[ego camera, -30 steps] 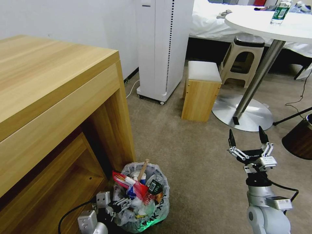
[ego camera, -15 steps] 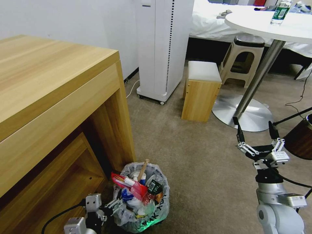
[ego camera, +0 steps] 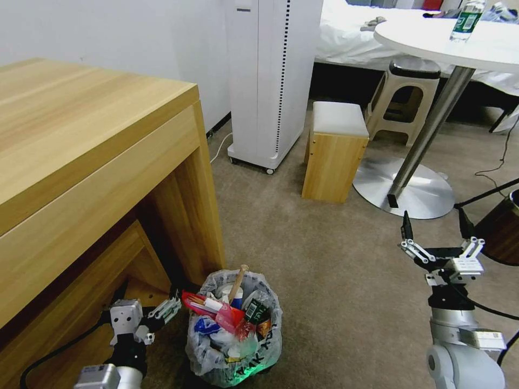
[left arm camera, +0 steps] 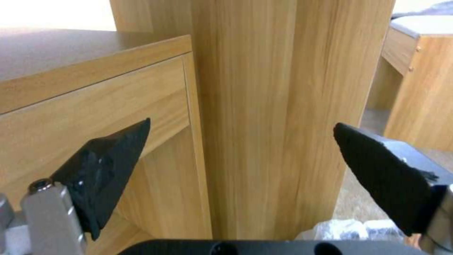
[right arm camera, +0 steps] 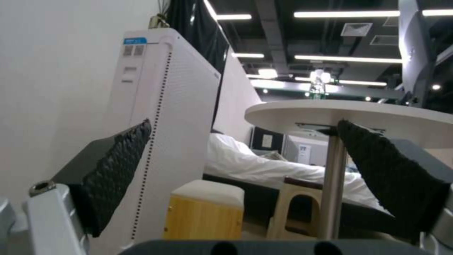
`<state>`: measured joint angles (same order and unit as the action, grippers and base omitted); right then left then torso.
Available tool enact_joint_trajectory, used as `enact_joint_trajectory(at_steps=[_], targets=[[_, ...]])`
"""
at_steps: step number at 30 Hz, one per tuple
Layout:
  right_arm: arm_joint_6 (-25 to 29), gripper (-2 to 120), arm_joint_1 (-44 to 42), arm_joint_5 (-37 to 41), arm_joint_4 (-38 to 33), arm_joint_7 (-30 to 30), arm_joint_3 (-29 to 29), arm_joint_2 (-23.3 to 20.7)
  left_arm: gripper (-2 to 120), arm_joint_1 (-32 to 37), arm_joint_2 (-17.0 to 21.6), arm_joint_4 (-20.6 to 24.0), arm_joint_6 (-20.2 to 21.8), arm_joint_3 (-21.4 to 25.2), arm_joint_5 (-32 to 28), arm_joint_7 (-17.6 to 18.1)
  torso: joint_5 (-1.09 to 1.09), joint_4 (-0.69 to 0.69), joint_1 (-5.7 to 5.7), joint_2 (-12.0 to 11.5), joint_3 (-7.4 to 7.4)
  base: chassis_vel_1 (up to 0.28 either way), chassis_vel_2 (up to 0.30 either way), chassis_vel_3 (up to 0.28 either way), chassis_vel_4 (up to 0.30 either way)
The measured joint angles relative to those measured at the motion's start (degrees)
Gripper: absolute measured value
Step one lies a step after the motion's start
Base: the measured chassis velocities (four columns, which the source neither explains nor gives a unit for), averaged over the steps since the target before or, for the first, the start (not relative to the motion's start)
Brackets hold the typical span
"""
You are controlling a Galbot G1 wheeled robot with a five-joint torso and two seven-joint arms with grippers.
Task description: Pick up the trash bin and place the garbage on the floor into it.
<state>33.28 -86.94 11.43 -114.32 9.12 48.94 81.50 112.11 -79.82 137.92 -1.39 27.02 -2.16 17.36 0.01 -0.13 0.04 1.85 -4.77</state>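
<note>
Trash bin [ego camera: 235, 337]: on the beige carpet floor [ego camera: 324, 270], beside the foot of the wooden desk's [ego camera: 81, 140] side panel; bag-lined, heaped with garbage [ego camera: 227, 313], wooden stick [ego camera: 237, 282] upright.
My left gripper [ego camera: 172, 304]: low beside the bin, clear of it, fingers spread, empty.
My right gripper [ego camera: 435, 227]: raised over bare carpet, well apart, fingers wide, empty.
</note>
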Motion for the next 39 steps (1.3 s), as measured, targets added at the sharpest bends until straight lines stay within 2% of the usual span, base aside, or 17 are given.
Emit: enact_joint_trajectory(at_steps=[2,10,17,22,31,39], targets=[[0.15,100,-0.02,-0.06,-0.14,0.08,0.24,0.26,100,-0.01,-2.91,-0.88,-1.64,-1.0,1.98,-0.12,0.0,0.01,0.0,0.0,0.0,0.0,0.0,0.0,0.0],[0.16,100,0.02,0.51,-1.06,-0.34,0.8,0.63,100,-1.47,-3.7,-0.96,-3.34,0.75,2.71,0.91,0.0,0.0,0.0,0.0,0.0,0.0,0.0,0.0,0.0],[2.17,100,-1.49,-0.95,-1.03,-0.04,0.79,2.54,100,-2.45,-7.39,-2.33,-9.2,1.68,3.39,-0.03,0.0,0.01,0.0,0.0,0.0,0.0,0.0,0.0,0.0],[3.54,100,-2.92,-2.5,-1.33,0.03,0.37,4.14,100,-3.73,-9.77,-4.18,-12.45,1.68,7.22,-0.34,-0.01,0.0,0.0,0.0,0.0,0.0,0.0,0.0,0.0],[3.78,100,-4.84,-2.21,-3.57,-0.08,0.66,4.45,100,-4.44,-10.44,-4.56,-14.72,1.59,9.32,-0.94,-0.01,0.0,0.0,0.0,0.0,0.0,0.0,0.0,0.0],[2.65,100,-5.61,-1.19,-3.68,-0.53,0.94,4.56,100,-3.56,-10.36,-4.66,-14.86,1.29,8.59,-1.4,-0.01,0.01,0.0,0.0,0.0,0.0,0.0,0.0,0.0]])
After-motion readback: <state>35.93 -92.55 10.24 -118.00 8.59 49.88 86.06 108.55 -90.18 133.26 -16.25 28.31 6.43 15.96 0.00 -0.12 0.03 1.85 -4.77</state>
